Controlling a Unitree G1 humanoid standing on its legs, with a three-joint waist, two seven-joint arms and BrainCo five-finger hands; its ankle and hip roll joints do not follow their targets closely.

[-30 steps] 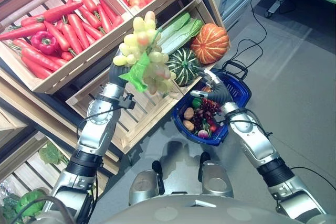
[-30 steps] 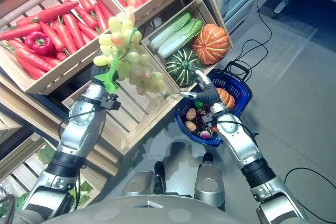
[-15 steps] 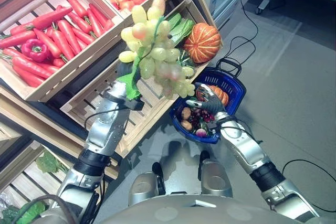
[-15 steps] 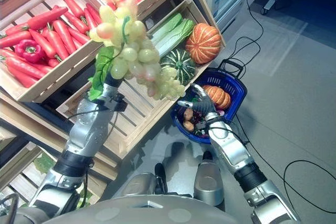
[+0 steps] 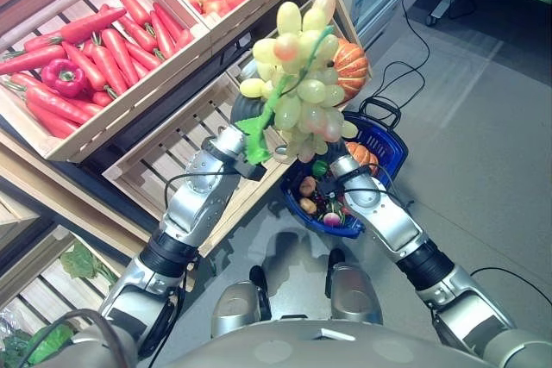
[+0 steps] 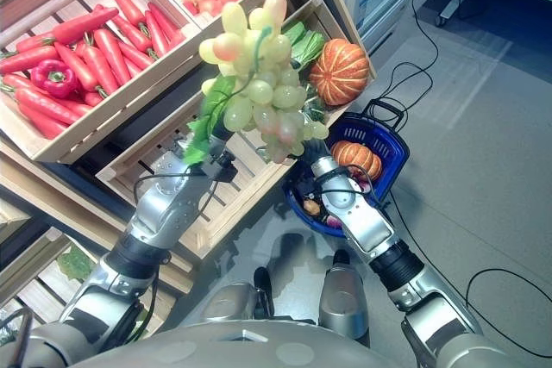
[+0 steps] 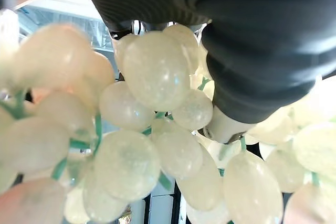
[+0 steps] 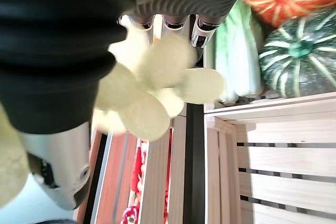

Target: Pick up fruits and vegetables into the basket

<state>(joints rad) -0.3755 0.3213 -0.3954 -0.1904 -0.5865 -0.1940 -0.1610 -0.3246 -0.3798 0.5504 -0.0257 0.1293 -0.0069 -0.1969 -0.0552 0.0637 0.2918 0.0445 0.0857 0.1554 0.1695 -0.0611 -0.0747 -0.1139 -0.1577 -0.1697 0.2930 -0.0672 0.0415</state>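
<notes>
Grapes (image 5: pixel 297 84): one large pale green bunch with a green leaf, raised above the crates and carried by the left hand.
Left hand (image 6: pixel 216 138): at the leaf end of the bunch, fingers closed around the grapes; the bunch rises up and away from it toward the right hand.
Long axis: from the left hand diagonally up and outward, the free end of the bunch hanging over the right hand's side.
Right hand (image 6: pixel 316 164): just under the lower end of the bunch, with grapes lying against its fingers in the right wrist view; those fingers are open, simply extended beneath the fruit.
Basket (image 5: pixel 380 134): blue, on the floor, directly beside and below the right hand, well apart from the left hand.
Basket contents: a small orange pumpkin (image 6: pixel 356 159) and mixed small produce already inside.
Nearer hand to basket: right; it sits at the basket's near rim.
Deciding relation: the bunch sits above and slightly to the crate side of the basket, so by my reading the coming move is a lowering toward the right hand's side.
Risk, judged: loose hanging grapes may catch the rim.
</notes>
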